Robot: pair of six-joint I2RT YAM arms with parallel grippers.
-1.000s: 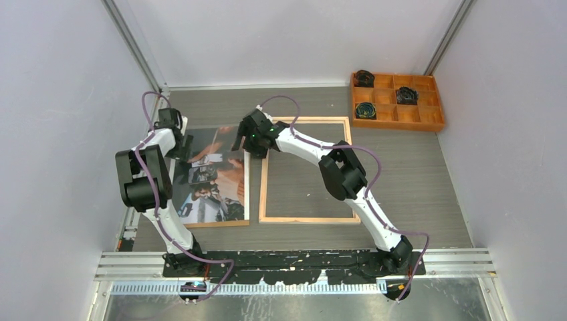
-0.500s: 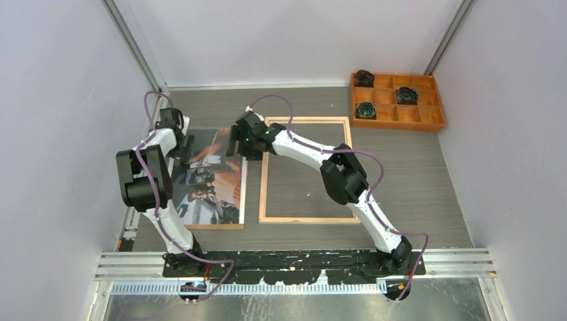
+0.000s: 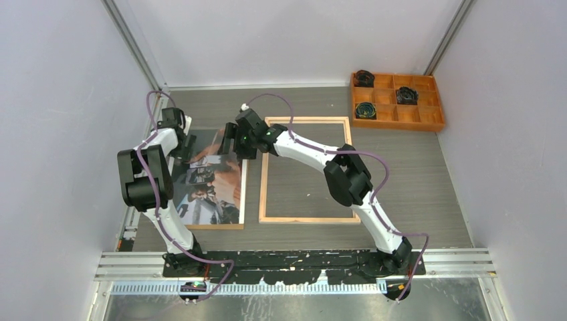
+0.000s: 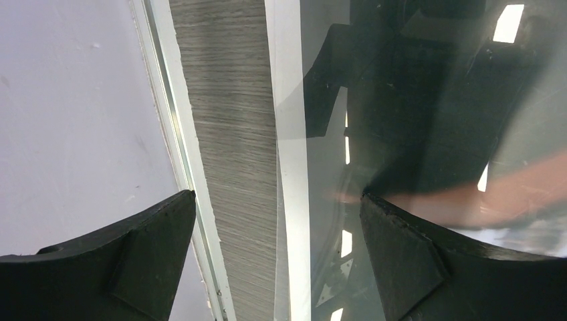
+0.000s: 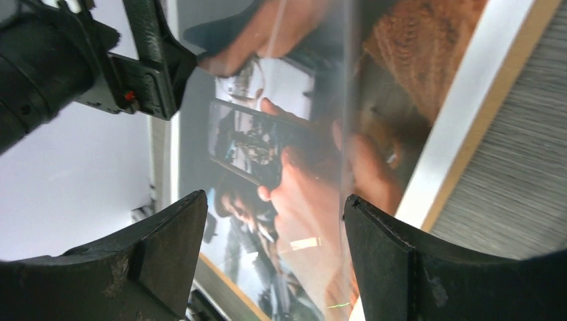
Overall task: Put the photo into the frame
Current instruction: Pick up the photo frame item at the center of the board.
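Apparently untouched, the photo (image 5: 281, 167) flat beneath wide-spread right fingers (image 5: 414, 274), its edge under wide-spread left fingers (image 4: 414, 267).

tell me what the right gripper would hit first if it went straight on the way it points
The right gripper points down at the photo. First contact would likely be the clear sheet that seems to lie over it. How far off it lies is unclear.

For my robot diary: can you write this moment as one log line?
left gripper: open, at photo edge | right gripper: open, over photo | frame: empty, beside photo
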